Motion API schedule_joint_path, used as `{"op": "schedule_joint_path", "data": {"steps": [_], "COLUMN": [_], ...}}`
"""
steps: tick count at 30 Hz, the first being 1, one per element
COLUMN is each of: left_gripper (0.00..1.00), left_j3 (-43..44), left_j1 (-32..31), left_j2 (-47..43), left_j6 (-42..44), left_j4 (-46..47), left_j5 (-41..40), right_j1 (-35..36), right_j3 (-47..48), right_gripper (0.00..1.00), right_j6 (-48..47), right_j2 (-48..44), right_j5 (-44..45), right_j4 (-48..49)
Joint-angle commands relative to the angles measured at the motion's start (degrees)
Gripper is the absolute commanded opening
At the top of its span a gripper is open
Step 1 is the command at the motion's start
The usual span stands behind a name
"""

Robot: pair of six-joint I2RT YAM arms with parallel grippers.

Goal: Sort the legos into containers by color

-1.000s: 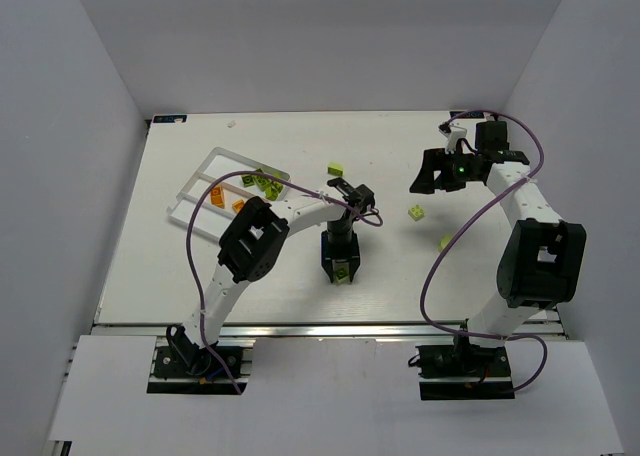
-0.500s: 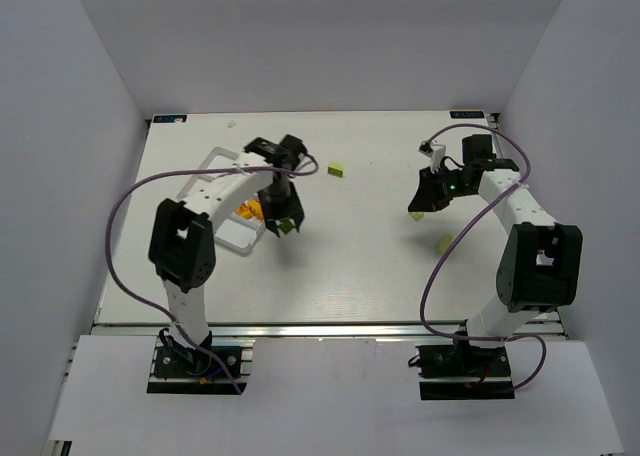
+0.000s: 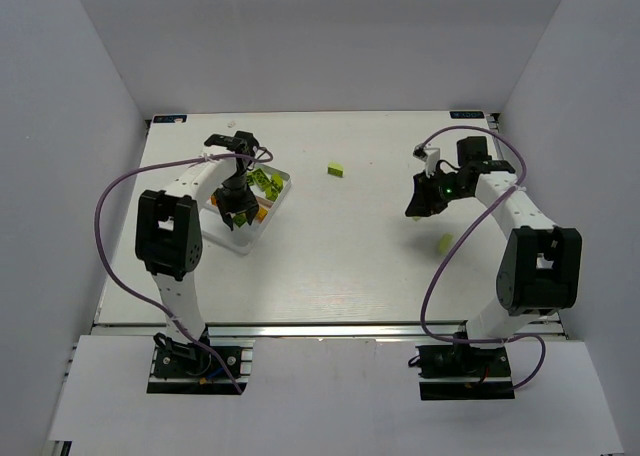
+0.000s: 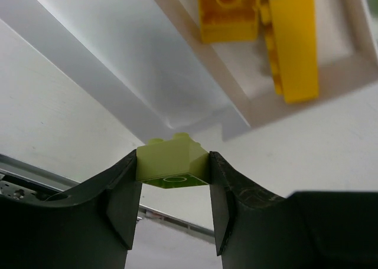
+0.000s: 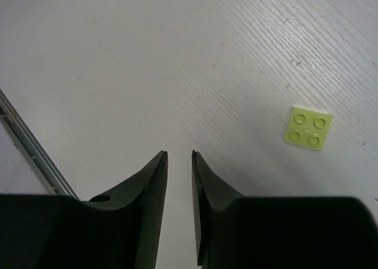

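From the top camera, the left gripper (image 3: 238, 204) is hovering over the tray (image 3: 230, 243) at the left rear of the table (image 3: 330, 266), fingers pointing down. What it is carrying cannot be told from up here. A cluster of green bricks (image 3: 265, 183) is lying in the tray's far right corner. A loose lime brick (image 3: 336, 170) is sitting on the table between the two arms, toward the back. Over on the right, the right gripper (image 3: 420, 204) is hanging above the table, with a pale green brick (image 3: 445, 242) lying apart from it on the near side.

In the left wrist view, the two dark pads are clamping a small lime-green brick (image 4: 171, 160) squarely between them, its hollow underside facing the camera. Just beyond it, the tray's whitish rim is crossing the view, and two yellow-orange bricks (image 4: 227, 9) are lying side by side inside the tray.

In the right wrist view, the fingers are standing only a narrow slit apart and gripping nothing. A four-stud lime plate (image 5: 308, 128) is lying flat on the table, off to the right and clear of the fingertips.
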Motion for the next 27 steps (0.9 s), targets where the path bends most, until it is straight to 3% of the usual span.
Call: {"op": "schedule_joint_path", "data": {"steps": [1,5,7,8,11,19,24,27], "left_gripper": [0.25,0.33,0.44,0.58,0.76,0.85,0.91,0.98], "left_j3": [1.3,-1.2,-1.8,-1.8,-1.7,-1.0,-2.0,-8.2], "left_j1": [2.0,3.3,3.9,3.9,4.5,4.5,3.9,3.9], "left_j2": [1.0,1.6,1.9,1.9,1.7,-1.4,-11.1,-20.6], "left_j6": [2.2,2.9,2.9,2.9,2.8,2.2,6.2,6.2], "left_j4": [1.1,2.8,3.1,3.3,3.3,3.1,8.3,16.2], "left_j5": [-3.9,-3.1,-2.8,-2.4,-1.8,1.4,7.8,14.0], "right_j1": [0.3,0.4,0.6,0.6,1.3,4.0,5.2,5.6], "right_j3": [2.9,5.4,6.4,6.9,8.2,12.0,13.9,15.2], "right_gripper": [0.3,0.42,0.5,0.53,0.63,0.72,0.73,0.74], "right_j6": [-0.9,-0.8,-0.8,-0.9,-0.7,0.7,-0.7,-1.3], "right_j2": [1.7,3.7,4.6,5.0,6.3,12.9,18.1,20.7], "right_j5": [0.8,1.4,1.8,2.3,5.1,25.1,31.6,33.4], "right_j4": [0.2,-0.5,-0.5,-0.5,0.5,3.5,3.5,3.3]}}
